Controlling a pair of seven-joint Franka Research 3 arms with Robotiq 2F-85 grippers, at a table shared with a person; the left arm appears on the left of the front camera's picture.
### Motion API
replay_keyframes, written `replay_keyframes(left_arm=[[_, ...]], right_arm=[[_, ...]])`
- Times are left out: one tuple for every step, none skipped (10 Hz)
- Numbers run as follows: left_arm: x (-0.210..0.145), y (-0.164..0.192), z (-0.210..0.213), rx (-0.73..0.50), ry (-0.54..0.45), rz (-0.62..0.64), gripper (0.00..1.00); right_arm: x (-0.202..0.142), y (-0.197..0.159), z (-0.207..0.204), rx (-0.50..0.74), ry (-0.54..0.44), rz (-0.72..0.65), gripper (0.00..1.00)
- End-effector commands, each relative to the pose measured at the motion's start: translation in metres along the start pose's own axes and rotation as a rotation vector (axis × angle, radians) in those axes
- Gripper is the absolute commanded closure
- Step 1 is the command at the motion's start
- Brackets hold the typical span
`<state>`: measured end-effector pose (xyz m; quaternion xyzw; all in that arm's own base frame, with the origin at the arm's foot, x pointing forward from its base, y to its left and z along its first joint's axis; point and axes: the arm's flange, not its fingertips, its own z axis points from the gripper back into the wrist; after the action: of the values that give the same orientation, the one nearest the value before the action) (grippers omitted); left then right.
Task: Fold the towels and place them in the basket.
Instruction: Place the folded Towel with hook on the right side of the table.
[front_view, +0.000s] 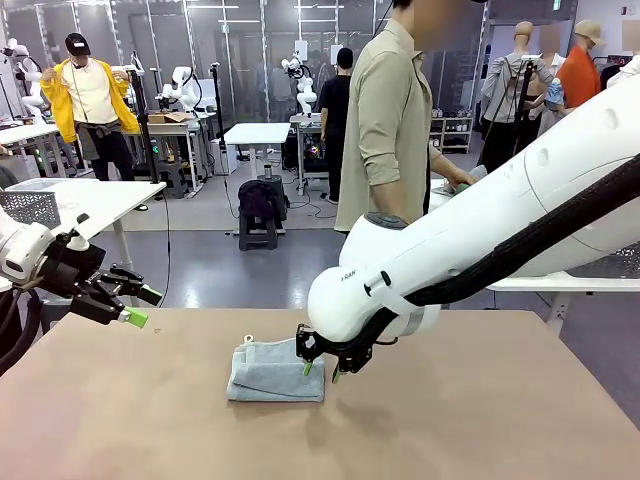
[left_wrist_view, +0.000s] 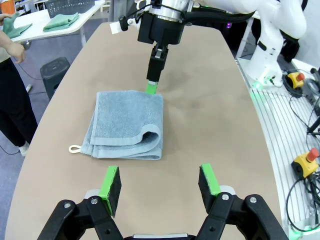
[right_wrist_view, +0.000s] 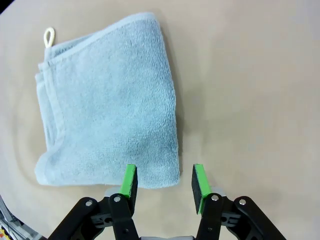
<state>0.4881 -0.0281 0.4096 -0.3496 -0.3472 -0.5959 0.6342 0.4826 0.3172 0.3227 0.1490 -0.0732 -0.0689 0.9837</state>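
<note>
Grey-blue towel (right_wrist_view: 110, 100), right pincer (right_wrist_view: 162, 181) apparently astride its corner, tabletop (right_wrist_view: 250, 75) around

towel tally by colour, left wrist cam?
Grey-blue towel, folded on the brown table: 1
Mint green towels, on the white side table: 2
Total: 3

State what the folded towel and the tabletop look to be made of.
Towel: soft grey-blue terry cloth, going by its fuzzy looped pile and flat woven hem bands. Tabletop: smooth matte tan surface, likely laminate; no grain or seams show.
</note>
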Motion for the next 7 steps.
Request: replay_keyframes(left_arm=[[0.002,-0.002,0.001,0.005,-0.006,0.007,0.21],[0.002,-0.002,0.001,0.005,-0.006,0.007,0.21],[0.002,-0.002,0.001,0.005,-0.006,0.007,0.21],[0.002,-0.002,0.001,0.005,-0.006,0.007,0.21],[0.002,-0.002,0.001,0.005,-0.006,0.007,0.21],[0.002,-0.002,0.001,0.005,-0.006,0.007,0.21],[0.002,-0.002,0.001,0.005,-0.006,0.007,0.21]], right_arm=[[0.007,0.006,-0.010,0.020,-0.060,-0.032,0.44],[0.012,0.004,-0.014,0.022,-0.058,-0.041,0.44],[0.016,0.003,-0.016,0.042,-0.061,-0.038,0.44],[0.019,0.003,-0.018,0.049,-0.061,-0.050,0.44],[0.020,0.003,-0.022,0.054,-0.061,-0.046,0.44],[0.021,0.003,-0.026,0.059,-0.067,-0.042,0.44],[0.021,0.003,-0.029,0.064,-0.072,-0.043,0.44]])
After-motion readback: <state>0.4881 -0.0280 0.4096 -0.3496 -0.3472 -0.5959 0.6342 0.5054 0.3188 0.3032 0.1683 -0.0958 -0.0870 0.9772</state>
